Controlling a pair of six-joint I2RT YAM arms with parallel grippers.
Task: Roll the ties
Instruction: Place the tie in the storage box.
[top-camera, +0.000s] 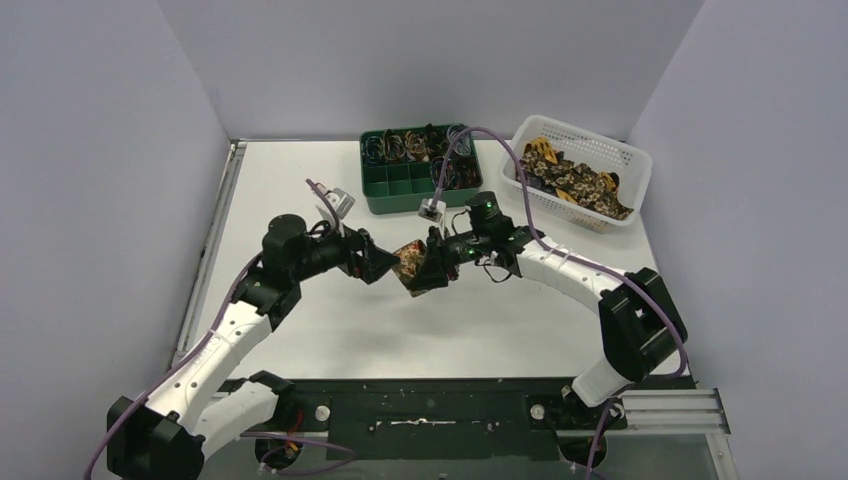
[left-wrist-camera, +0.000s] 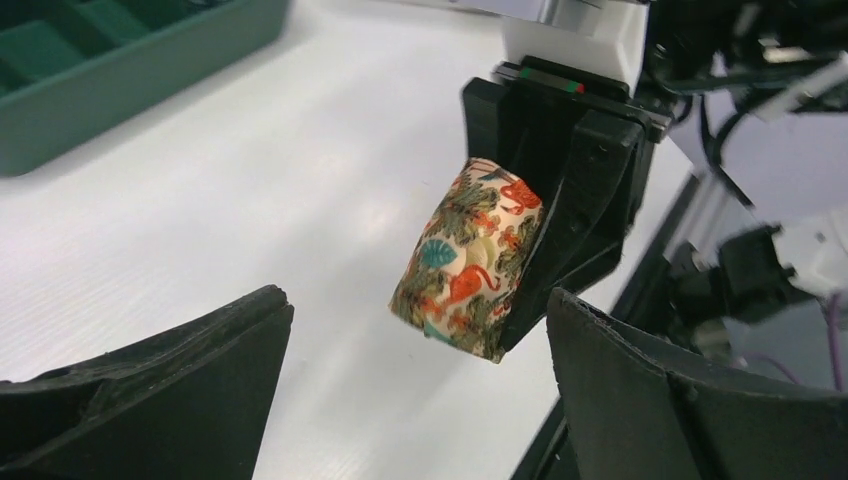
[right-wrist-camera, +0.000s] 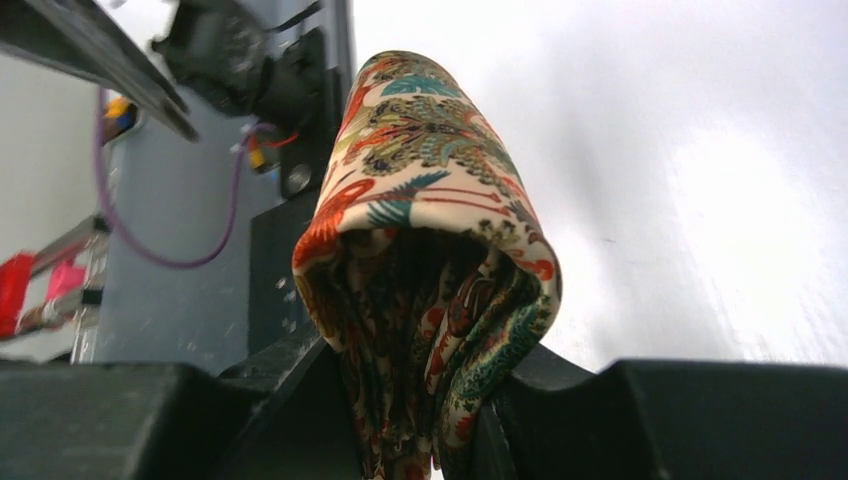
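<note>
A rolled tie, printed in orange, teal and cream, hangs above the middle of the white table between the two arms. My right gripper is shut on it: in the right wrist view the coil stands up from between the jaws of that gripper, pinched at its lower end. My left gripper sits just left of the roll and is open. In the left wrist view its fingers stand wide apart, with the roll ahead of the gripper and untouched by it.
A green compartment tray at the back holds small coils and coloured loops; its corner shows in the left wrist view. A white basket at the back right holds several loose ties. Grey walls enclose the table.
</note>
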